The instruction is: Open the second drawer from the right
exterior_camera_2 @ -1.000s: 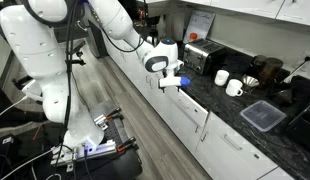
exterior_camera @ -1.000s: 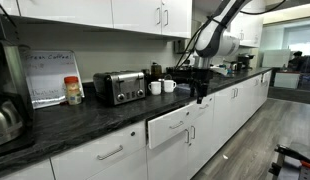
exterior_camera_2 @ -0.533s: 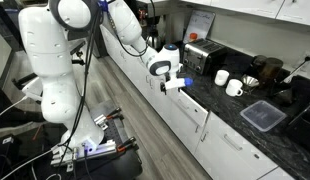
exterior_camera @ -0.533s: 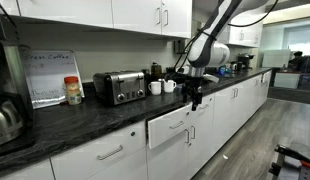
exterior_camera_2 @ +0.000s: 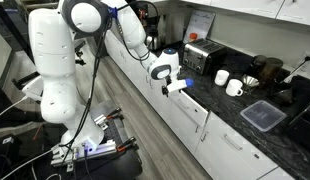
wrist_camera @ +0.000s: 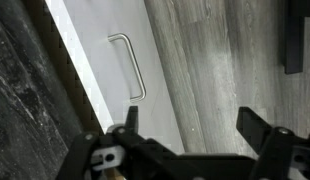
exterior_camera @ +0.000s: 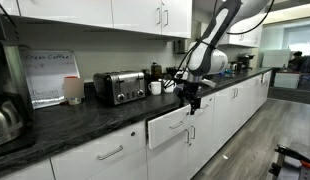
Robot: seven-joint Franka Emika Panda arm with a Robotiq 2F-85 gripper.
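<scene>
The second drawer from the right [exterior_camera: 171,126] has a glossy white front and a silver bar handle [exterior_camera: 178,124]. It stands pulled out a little from the row of fronts in both exterior views [exterior_camera_2: 194,108]. My gripper [exterior_camera: 193,99] hangs just above and beside the drawer's front edge, at counter height [exterior_camera_2: 176,88]. In the wrist view the two fingers [wrist_camera: 195,125] are spread wide with nothing between them. They sit over a white front with a silver handle [wrist_camera: 131,66], next to the dark counter edge [wrist_camera: 20,95].
The dark stone counter [exterior_camera: 85,118] carries a toaster [exterior_camera: 120,87], white mugs [exterior_camera_2: 227,82] and a clear plastic container [exterior_camera_2: 263,115]. Tall white cabinet doors [exterior_camera: 230,110] continue along the row. Wood floor [exterior_camera_2: 135,120] lies in front, with the robot's base and cart [exterior_camera_2: 95,150] on it.
My gripper has shifted slightly along the counter toward the drawer and a little lower. The arm behind it has swung. The drawer has not visibly moved.
</scene>
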